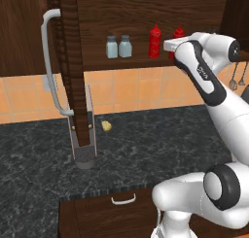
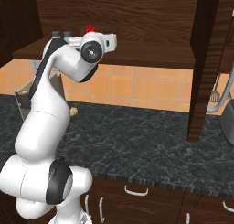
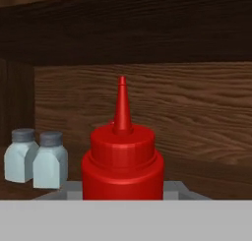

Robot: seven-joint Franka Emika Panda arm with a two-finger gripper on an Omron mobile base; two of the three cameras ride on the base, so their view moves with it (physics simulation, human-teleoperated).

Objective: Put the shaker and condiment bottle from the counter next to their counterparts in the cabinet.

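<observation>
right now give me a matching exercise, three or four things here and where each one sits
Things:
1. two shakers
2. red bottle standing free
3. small yellow item
4. cabinet door

Places:
A. on the dark counter, near the tiled wall
B. hanging open, its grey handle to the left
C. side by side on the cabinet shelf, left of the red bottles
D. on the shelf, between the shakers and the robot's hand

Pairs: 1-C, 2-D, 3-A, 4-B

The lower part of the near red bottle (image 3: 122, 161) is hidden behind the grey gripper in the hand view, so the grip on it cannot be seen. In the left base view the arm covers most of this red bottle (image 1: 178, 34).
</observation>
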